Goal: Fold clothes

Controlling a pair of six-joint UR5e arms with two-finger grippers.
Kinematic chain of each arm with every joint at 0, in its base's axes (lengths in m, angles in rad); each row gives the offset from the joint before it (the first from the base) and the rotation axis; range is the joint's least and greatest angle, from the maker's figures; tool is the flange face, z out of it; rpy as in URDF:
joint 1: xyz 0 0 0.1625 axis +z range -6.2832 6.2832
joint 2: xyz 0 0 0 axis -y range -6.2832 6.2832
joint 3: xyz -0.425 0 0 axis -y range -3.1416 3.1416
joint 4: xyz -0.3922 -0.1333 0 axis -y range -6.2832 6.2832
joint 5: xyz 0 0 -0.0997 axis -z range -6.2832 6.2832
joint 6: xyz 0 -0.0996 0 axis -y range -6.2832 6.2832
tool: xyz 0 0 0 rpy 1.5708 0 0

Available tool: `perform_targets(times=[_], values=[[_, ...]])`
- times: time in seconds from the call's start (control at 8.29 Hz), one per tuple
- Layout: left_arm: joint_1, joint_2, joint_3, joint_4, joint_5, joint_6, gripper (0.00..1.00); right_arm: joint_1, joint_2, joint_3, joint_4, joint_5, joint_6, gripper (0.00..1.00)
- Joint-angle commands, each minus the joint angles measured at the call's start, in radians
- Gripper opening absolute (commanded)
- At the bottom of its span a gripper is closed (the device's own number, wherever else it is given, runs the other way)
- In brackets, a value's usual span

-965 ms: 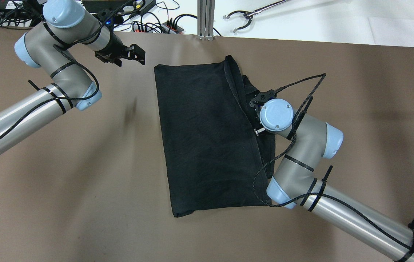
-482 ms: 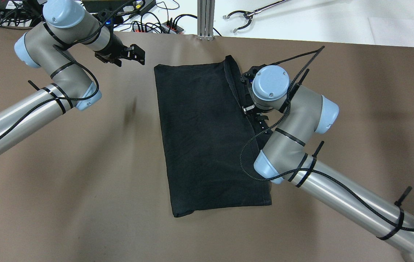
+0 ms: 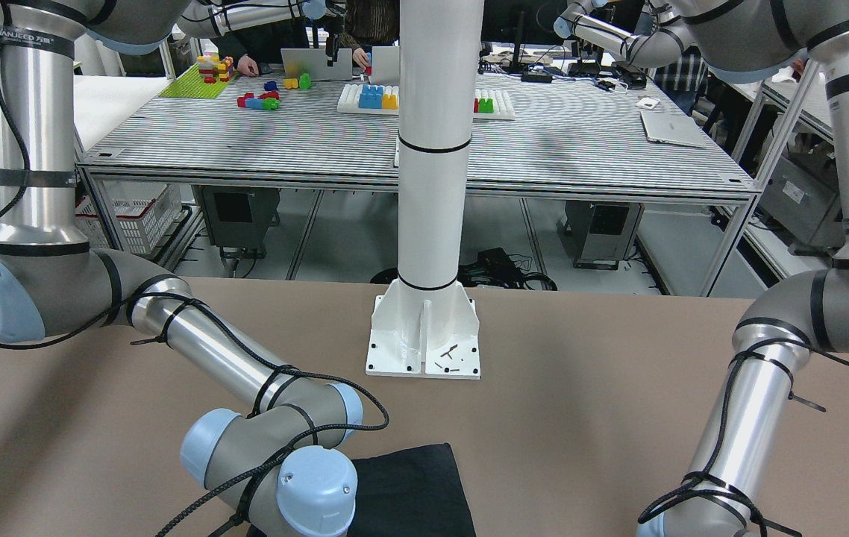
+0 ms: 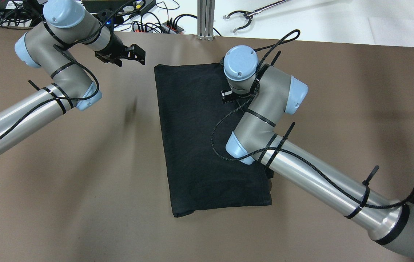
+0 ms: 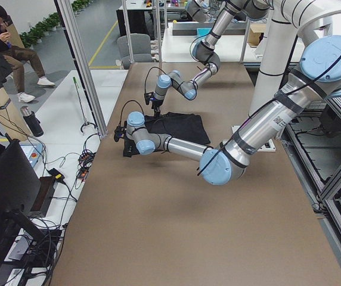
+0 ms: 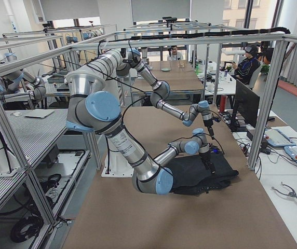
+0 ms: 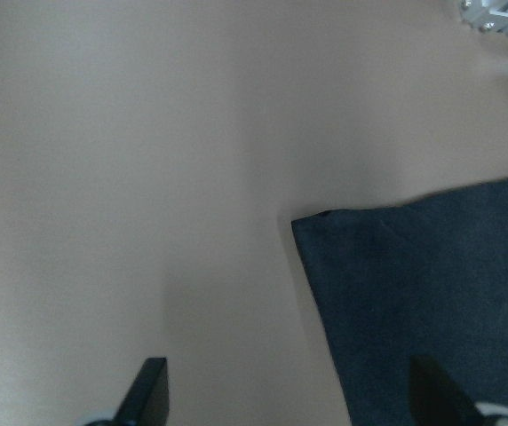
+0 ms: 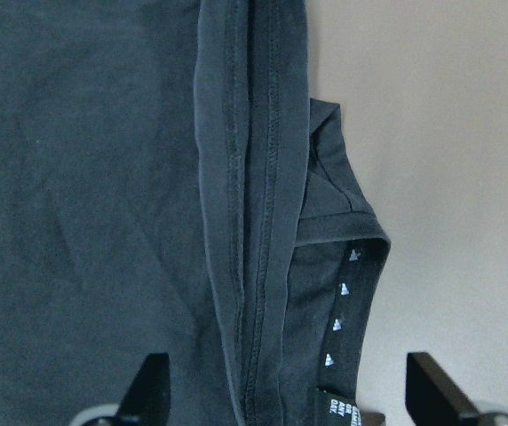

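Right gripper (image 8: 291,390), jaws wide and empty, hung over the hemmed fold of the clothes (image 4: 199,145); left gripper (image 4: 138,54), likewise spread and empty, hovered at upper left, off the fabric; the clothes lay flat on the table (image 4: 83,189) at frame centre. Risk: pinching one layer only would pull the fold askew. Count: clothes, one piece; grippers, two.

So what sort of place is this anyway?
Probably a robotics lab: two robot arms hang over a black cloth on a brown table, with other arms and toy blocks at neighbouring benches.
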Motion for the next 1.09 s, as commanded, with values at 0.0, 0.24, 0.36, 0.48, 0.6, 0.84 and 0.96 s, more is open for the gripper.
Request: perform_targets(times=[0.0, 0.24, 0.36, 0.48, 0.6, 0.84, 0.96], values=[[0.001, 0.0, 0.001, 0.0, 0.001, 0.001, 0.95, -0.007, 0.006, -0.138, 0.121, -0.007, 0.02, 0.94], [0.001, 0.001, 0.001, 0.0, 0.001, 0.002, 0.95, -0.007, 0.002, -0.145, 0.136, -0.009, 0.021, 0.94], [0.001, 0.0, 0.0, 0.0, 0.001, 0.002, 0.95, -0.007, 0.002, -0.145, 0.136, -0.01, 0.021, 0.94], [0.001, 0.0, 0.001, 0.0, 0.001, 0.002, 0.95, -0.001, 0.003, -0.151, 0.136, -0.01, 0.02, 0.94], [0.001, 0.0, 0.001, 0.0, 0.001, 0.003, 0.95, 0.024, 0.002, -0.171, 0.137, -0.01, 0.009, 0.94], [0.001, 0.0, -0.002, 0.0, -0.001, 0.0, 0.95, 0.073, -0.041, -0.197, 0.172, -0.042, -0.003, 0.94], [-0.001, 0.001, -0.015, 0.0, -0.001, -0.006, 0.95, 0.093, -0.043, -0.194, 0.174, -0.041, -0.023, 0.94]])
